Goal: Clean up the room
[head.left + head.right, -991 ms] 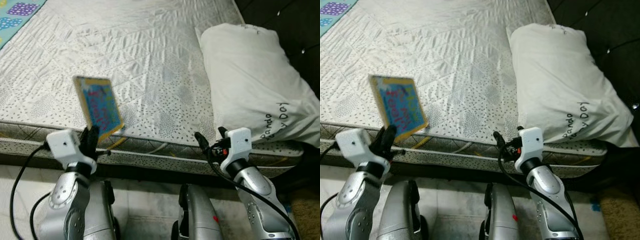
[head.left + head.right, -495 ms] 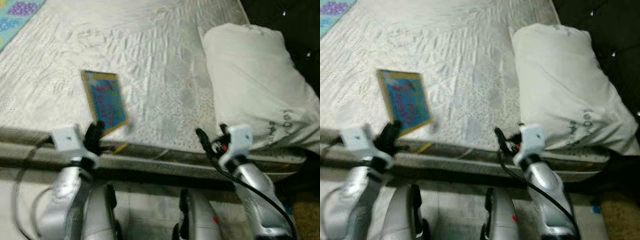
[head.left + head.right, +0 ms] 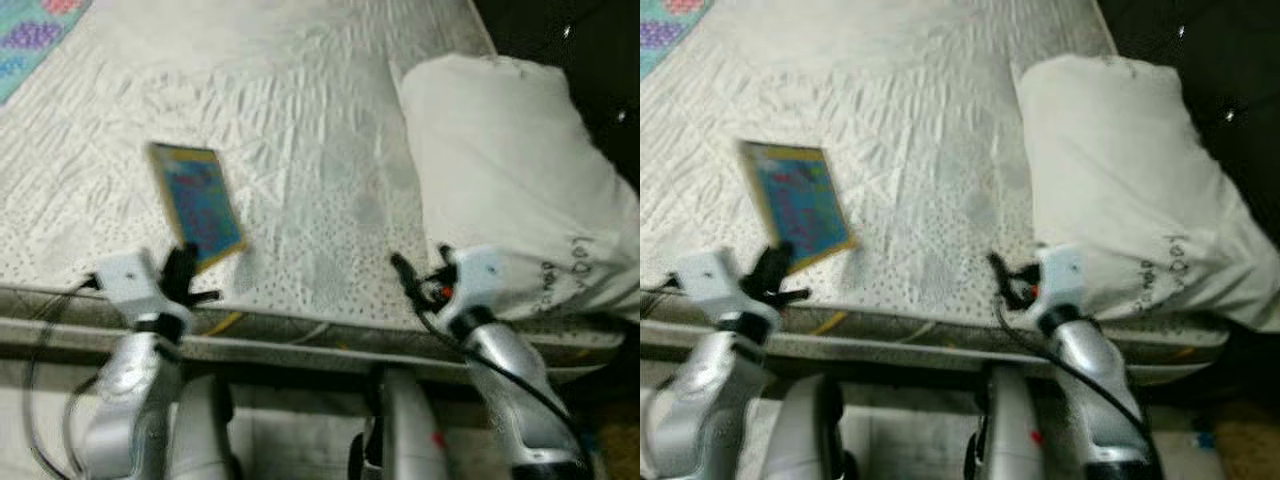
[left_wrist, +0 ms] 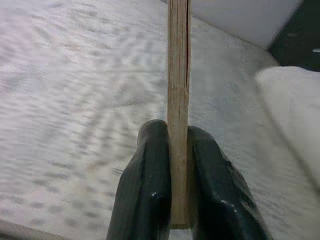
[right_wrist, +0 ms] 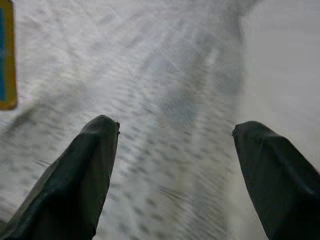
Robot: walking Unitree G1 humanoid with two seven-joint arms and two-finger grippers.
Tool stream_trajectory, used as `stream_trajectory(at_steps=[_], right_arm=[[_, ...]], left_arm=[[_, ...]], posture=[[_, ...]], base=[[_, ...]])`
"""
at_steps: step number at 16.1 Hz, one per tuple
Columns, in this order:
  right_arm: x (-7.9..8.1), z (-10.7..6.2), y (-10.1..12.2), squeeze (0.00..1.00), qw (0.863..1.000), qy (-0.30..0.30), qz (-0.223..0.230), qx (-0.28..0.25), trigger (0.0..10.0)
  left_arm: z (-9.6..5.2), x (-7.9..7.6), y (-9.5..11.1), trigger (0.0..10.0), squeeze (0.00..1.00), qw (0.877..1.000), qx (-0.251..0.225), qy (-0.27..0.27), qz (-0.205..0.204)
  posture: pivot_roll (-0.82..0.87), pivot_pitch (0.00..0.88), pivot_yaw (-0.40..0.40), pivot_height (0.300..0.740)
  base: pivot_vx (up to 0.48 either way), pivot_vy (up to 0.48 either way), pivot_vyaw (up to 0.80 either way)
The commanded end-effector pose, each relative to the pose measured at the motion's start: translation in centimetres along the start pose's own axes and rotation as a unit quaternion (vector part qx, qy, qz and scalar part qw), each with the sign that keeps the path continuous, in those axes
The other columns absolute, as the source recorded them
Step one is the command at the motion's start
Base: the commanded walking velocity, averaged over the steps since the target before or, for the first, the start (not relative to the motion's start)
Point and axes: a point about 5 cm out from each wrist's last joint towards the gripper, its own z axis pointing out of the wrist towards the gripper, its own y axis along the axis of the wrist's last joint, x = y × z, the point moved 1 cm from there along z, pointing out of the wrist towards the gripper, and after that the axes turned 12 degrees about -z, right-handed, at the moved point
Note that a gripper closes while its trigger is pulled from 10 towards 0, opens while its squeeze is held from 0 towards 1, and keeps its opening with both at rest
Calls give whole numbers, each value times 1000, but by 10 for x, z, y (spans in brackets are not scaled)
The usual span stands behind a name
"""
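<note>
Wooden board, thin with a blue face and yellow border, is pinched by its lower edge between the pressed fingers of the left gripper [image 4: 177, 190], tilted up over the near edge of the mattress [image 3: 330, 140]. With so narrow a bite on one edge, the board could likely pivot or slip out as the robot moves. Right gripper [image 5: 175, 150] hovers with fingers spread wide, holding nothing, just before the white pillow [image 3: 510, 170] lying further back on the bed.
</note>
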Motion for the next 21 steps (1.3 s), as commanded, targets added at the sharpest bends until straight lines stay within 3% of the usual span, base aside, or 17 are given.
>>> stream_trajectory(at_steps=[1, 12, 17, 21], right_arm=[[-2, -1, -1, 0, 1000, -6, 5, -1, 10000], [-4, -4, -3, 0, 1000, -13, 10, 5, 10000], [-4, -4, -3, 0, 1000, -12, 4, 4, 10000], [-6, -7, -3, 0, 1000, -16, 0, 5, 10000]], left_arm=[[-1, -4, 2, 10000, 0, 1000, -4, -13, 5], [7, -4, 4, 10000, 0, 1000, -9, -7, 5], [7, 0, 7, 10000, 0, 999, -24, 20, 14], [8, 3, 0, 10000, 0, 1000, -9, 22, -7]], posture=[[-82, 176, -70, 546], [-92, 176, -64, 546], [-93, 180, -66, 546], [-101, 185, -69, 546]], base=[[0, 0, 0], [0, 0, -591], [0, 0, 0], [0, 0, 0]])
